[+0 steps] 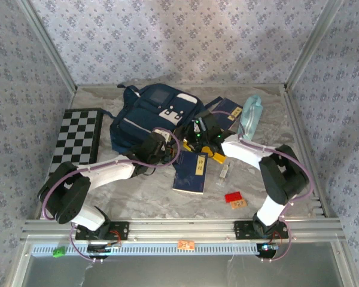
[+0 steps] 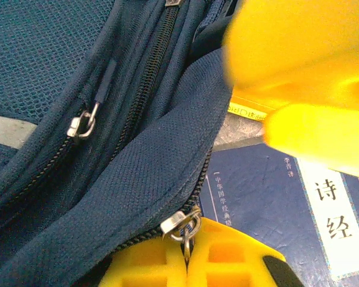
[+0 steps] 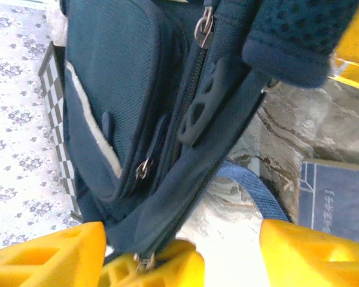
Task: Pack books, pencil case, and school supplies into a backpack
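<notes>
One backpack (image 1: 146, 113) lay mid-table (image 1: 149, 194), with one checkered board (image 1: 78, 139) to its left. The left gripper (image 2: 186, 260) was clenched on the backpack's edge at a zip pull (image 2: 182, 226) (one of three pulls counted from the left wrist). The right gripper (image 3: 179, 257) stood released. Its two yellow fingers (image 3: 314, 251) were spread wide on either side of that same edge and held nothing.

Two navy books could be counted. The near book (image 1: 190, 173) lay flat just in front of the backpack, between the arms. The far book (image 1: 226, 109) lay at the backpack's right, partly hidden by the right arm. A yellow sliver (image 1: 216, 157) showed by the right arm, and whether it was a third book could not be told.

One teal pencil case (image 1: 251, 116) lay just right of the far book. One small clear item (image 1: 224, 173) sat near the near book's right side. Two little blocks, the red block (image 1: 232, 196) and the orange block (image 1: 239, 204), sat just beside each other nearer the front edge.
</notes>
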Robot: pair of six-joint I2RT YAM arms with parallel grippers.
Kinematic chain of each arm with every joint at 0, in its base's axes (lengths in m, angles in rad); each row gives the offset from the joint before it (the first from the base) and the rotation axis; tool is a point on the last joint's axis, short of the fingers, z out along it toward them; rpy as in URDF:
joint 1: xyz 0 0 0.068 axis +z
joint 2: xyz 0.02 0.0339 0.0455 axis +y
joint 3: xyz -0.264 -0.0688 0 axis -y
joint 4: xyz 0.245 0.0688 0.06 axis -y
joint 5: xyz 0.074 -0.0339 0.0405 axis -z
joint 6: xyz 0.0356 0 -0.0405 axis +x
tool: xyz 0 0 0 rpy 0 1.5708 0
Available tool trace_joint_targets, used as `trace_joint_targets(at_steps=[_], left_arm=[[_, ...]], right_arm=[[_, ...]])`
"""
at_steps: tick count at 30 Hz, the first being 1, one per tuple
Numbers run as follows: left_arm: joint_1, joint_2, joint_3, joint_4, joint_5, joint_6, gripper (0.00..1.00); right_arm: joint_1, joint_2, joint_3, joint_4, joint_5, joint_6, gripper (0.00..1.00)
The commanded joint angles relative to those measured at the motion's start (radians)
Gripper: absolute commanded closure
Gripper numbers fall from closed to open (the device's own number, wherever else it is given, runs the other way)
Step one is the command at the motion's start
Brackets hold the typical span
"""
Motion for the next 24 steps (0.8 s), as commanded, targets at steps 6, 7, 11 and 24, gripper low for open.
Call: trace_joint_targets(at_steps=[6,7,11,24], left_arm=[[-0.009,-0.035,0.05,0.03,0.05,0.016,1.0],[-0.009,-0.034,0.052,0.026,0.053,0.018,1.0],[-0.009,-0.045,0.058,-0.013,0.078,0.039,1.0],[0.068,-0.243,-0.055,-0.284,0.034,0.065,1.0]], right_arm=[[0.015,0.109,0.1,0.053,0.09,0.046,0.59],[0.013,0.112,0.104,0.052,0.095,0.039,0.65],[-0.003,0.099,0.101,0.04,0.107,0.0,0.88],[-0.133,0.027,0.206,-0.127,0.016,-0.173,1.0]])
